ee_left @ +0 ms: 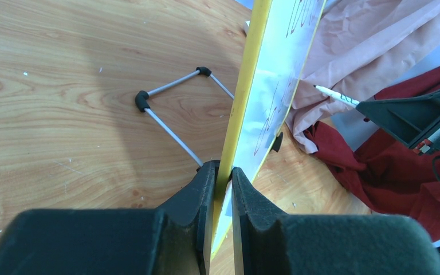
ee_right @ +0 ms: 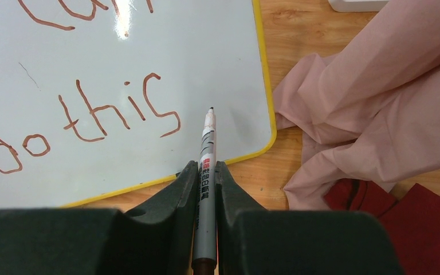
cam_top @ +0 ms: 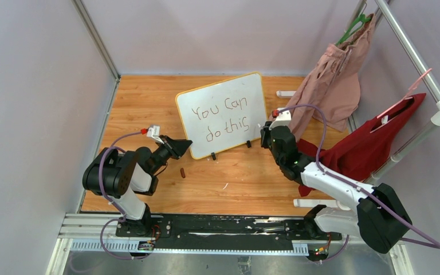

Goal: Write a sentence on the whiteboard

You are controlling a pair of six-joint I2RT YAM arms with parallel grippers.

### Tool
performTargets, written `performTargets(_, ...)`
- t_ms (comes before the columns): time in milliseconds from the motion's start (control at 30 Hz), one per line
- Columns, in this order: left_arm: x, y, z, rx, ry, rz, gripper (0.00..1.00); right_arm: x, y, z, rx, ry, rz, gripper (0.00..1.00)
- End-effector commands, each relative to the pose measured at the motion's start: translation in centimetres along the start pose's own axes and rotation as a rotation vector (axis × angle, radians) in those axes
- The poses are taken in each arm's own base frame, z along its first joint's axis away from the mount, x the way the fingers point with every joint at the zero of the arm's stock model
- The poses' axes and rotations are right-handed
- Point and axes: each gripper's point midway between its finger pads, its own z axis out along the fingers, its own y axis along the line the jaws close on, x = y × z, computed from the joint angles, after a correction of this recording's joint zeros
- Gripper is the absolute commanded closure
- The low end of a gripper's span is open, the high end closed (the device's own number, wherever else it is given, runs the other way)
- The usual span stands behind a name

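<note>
The whiteboard [cam_top: 223, 114] is standing mid-rear on the worktop [cam_top: 149, 97]. The left gripper [cam_top: 184, 144] is sitting at its near-left corner, jaws either side of the edge. The right gripper [cam_top: 265, 136] is sitting at its near-right corner, its marker [ee_right: 207, 149] pointing at the board just right of the sentence [cam_top: 220, 117]. Two garments [cam_top: 335, 80] are hanging farther right.

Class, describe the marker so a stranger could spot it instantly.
Find the yellow-framed whiteboard. By its lower right corner, the right gripper is shut on the marker. It is a slim white-and-grey pen, dark tip toward the board, unlike the crumpled pink cloth beside it.
</note>
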Motion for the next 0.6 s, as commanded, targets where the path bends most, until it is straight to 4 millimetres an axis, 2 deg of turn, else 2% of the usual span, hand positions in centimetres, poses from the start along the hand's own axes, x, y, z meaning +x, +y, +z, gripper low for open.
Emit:
performTargets(0, -1.0, 0.18, -0.07, -0.013, -0.053, 0.039, 1.0, 0.39, -0.44, 0.12, 0.003, -0.002, 0.018, 1.0)
performTargets(267, -1.0, 0.19, -0.04, -0.014, -0.053, 0.038, 1.0, 0.75, -0.39, 0.01, -0.007, 0.005, 0.011, 1.0)
performTargets(567, -0.86, 0.37, -0.02, -0.019, -0.049, 0.035, 1.0, 0.9, 0.33, 0.9, -0.022, 0.015, 0.018, 1.0)
